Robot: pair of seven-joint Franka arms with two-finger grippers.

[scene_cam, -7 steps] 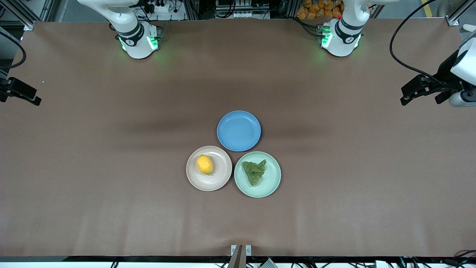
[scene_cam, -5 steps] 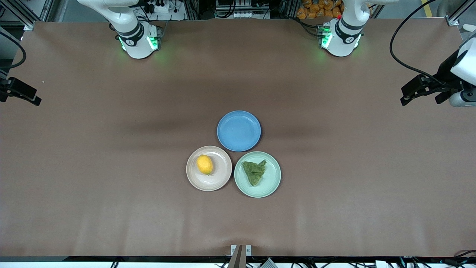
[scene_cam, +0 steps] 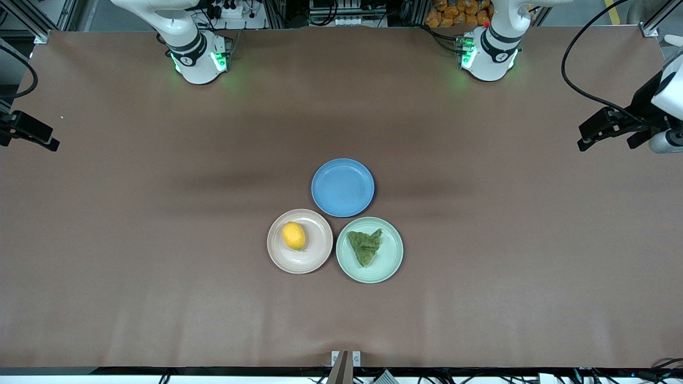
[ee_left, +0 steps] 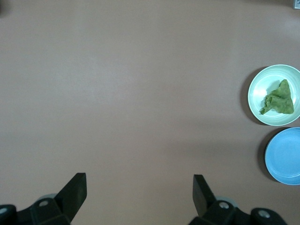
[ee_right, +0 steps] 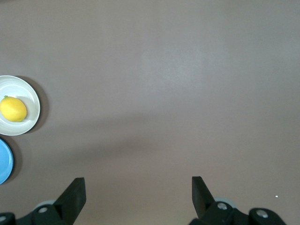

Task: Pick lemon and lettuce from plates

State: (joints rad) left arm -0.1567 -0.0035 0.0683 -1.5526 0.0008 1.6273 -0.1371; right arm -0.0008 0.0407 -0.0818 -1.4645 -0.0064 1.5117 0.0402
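Observation:
The yellow lemon [scene_cam: 294,236] lies on the beige-pink plate [scene_cam: 278,258]. Beside it, toward the left arm's end, the dark green lettuce [scene_cam: 365,247] lies on the mint green plate [scene_cam: 392,266]. My left gripper [ee_left: 139,180] hangs open and empty high over bare table at the left arm's end; its wrist view shows the lettuce [ee_left: 279,99] off to one side. My right gripper [ee_right: 138,183] hangs open and empty over bare table at the right arm's end, with the lemon [ee_right: 13,109] at the edge of its wrist view.
An empty blue plate [scene_cam: 342,188] touches both other plates and lies farther from the front camera. Brown table covering spreads all round the three plates. The two arm bases stand at the table's back edge.
The left arm's hand has shifted very slightly at the table's end. The plates, lemon, lettuce and right arm are as before.

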